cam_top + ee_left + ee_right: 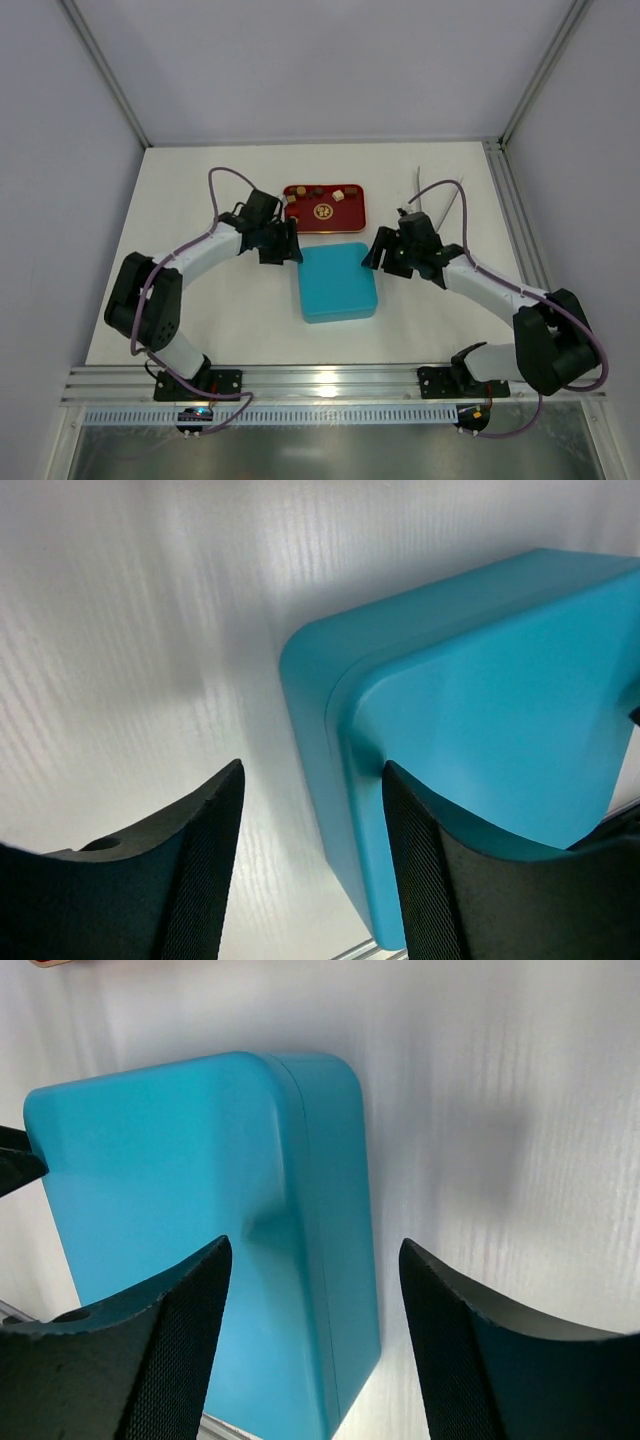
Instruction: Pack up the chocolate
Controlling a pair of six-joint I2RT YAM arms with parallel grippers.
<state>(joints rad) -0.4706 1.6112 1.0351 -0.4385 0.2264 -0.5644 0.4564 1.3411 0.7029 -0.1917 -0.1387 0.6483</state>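
Brown chocolate [316,190] bits: upper centre, on red tray [350,218]; likely light, firm, smudge-prone, so pinch gently across flat sides. Left gripper [283,245], right gripper [380,250] both spread, empty, flanking teal box [338,285].

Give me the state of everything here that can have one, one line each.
blue box: closed, lid on, lying flat.
red tray: open, chocolate along its far edge.
chocolate: loose in the red tray, none held.
left gripper: open, one finger over the blue box, one beside it.
right gripper: open, likewise astride the box's edge.
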